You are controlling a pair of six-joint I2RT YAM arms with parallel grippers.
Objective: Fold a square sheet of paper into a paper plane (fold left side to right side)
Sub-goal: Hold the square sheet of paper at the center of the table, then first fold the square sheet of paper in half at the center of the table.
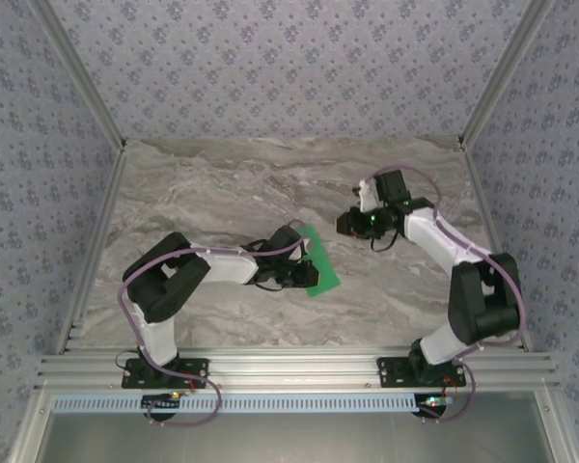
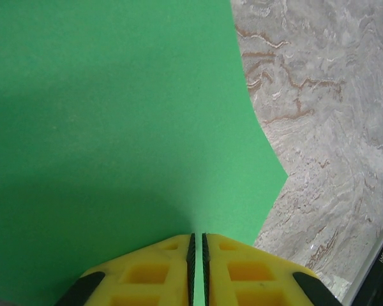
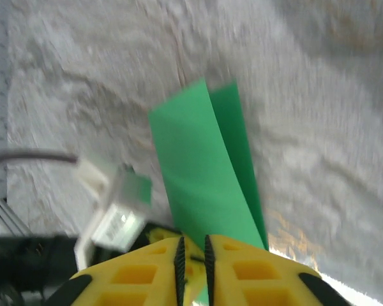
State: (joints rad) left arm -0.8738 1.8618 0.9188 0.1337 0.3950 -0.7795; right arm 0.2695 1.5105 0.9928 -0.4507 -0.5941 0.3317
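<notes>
The square sheet of green paper [image 1: 320, 262] is folded over on itself and stands partly lifted off the marble table, just right of centre. My left gripper [image 1: 299, 273] rests on top of its left side. In the left wrist view the paper [image 2: 115, 127] shows through the thin slit between the yellow jaws [image 2: 196, 261]. My right gripper [image 1: 349, 224] hangs above the table, right of the paper and apart from it. In the blurred right wrist view its jaws [image 3: 193, 261] stand a narrow gap apart with nothing between them, facing the two green layers [image 3: 198, 172].
The marble table [image 1: 270, 183] is bare around the paper. Patterned walls close in the left, right and far sides. An aluminium rail [image 1: 289, 367] runs along the near edge by both arm bases. The left wrist's white camera housing [image 3: 115, 217] sits beside the paper.
</notes>
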